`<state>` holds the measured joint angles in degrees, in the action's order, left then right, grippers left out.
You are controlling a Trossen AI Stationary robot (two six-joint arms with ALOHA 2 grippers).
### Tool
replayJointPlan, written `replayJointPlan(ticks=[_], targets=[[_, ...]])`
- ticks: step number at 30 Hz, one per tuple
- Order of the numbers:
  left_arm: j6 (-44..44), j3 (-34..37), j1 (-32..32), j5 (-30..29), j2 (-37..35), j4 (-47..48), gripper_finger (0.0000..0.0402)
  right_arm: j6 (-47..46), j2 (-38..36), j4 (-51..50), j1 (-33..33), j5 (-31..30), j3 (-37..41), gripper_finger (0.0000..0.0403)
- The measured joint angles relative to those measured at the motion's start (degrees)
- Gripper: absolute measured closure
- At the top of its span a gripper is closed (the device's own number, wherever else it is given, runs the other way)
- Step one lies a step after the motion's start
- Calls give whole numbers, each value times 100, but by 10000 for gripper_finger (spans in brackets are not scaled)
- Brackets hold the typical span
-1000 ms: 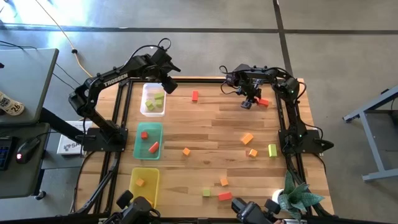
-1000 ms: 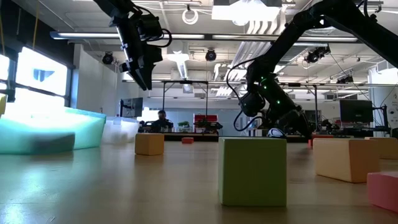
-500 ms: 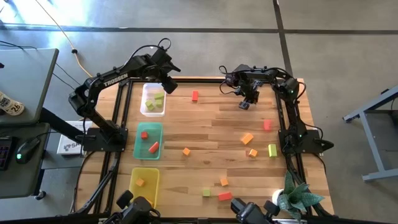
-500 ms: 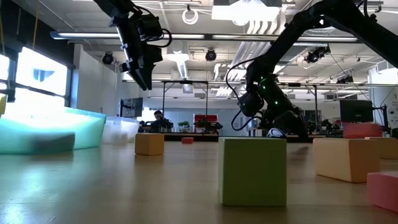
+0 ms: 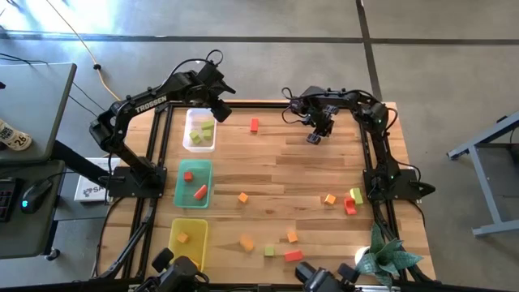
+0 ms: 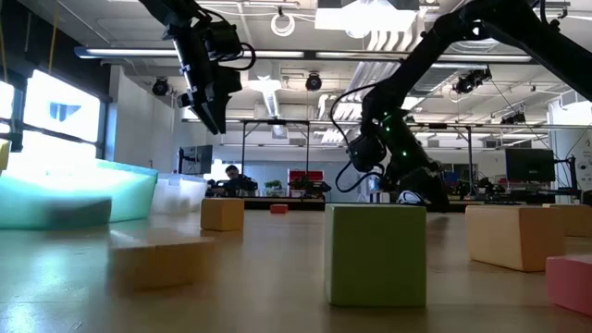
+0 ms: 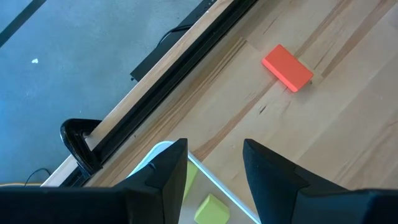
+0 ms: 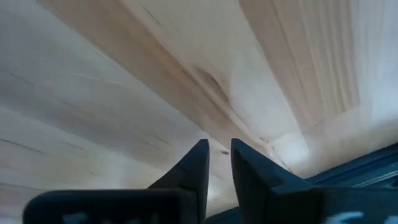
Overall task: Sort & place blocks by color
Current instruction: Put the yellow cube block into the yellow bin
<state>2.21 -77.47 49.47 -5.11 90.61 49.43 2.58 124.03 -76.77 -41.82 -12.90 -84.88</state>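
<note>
The left gripper (image 5: pixel 220 113) is held up over the far end of the clear tray (image 5: pixel 189 140), its fingers (image 7: pixel 168 171) are parted with nothing between them, and a red block (image 7: pixel 287 67) is seen on the wood just past it. The right gripper (image 5: pixel 313 138) is held low over bare wood near the far edge — its fingers (image 8: pixel 194 163) are almost together and nothing is gripped. Yellow-green blocks (image 5: pixel 203 132) are found in the clear tray, red ones (image 5: pixel 195 184) in the green tray (image 5: pixel 180 195), an orange one (image 5: pixel 182 238) in the yellow tray (image 5: pixel 199 243) — the other blocks (image 5: pixel 350 200) are spread over the table (image 5: pixel 284 174).
</note>
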Motion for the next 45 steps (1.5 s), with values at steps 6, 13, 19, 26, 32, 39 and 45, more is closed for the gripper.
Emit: replayJointPlan(ticks=[6, 13, 19, 26, 32, 39, 45], targets=[[1, 0, -1, 1, 0, 0, 259, -365, 0, -32, 96, 561, -475, 339], [1, 0, 0, -1, 0, 0, 259, -1013, 0, -304, 301, 1514, -1255, 341], [36, 0, 0, -1, 0, 0, 259, -1309, 0, -665, 795, 2019, -1706, 341], [149, 0, -1, 1, 0, 1, 259, -1605, 0, -1275, 1609, 2093, -2012, 341], [149, 0, -1, 1, 0, 2, 259, -1922, -2, -1319, 2352, 2243, -2017, 341], [249, 0, 0, -1, 0, 2, 259, -2678, -2, -1315, 3209, 2063, -2017, 341], [447, 0, 0, 1, 0, 2, 259, -3260, -4, -1231, 3933, 2010, -1711, 341]])
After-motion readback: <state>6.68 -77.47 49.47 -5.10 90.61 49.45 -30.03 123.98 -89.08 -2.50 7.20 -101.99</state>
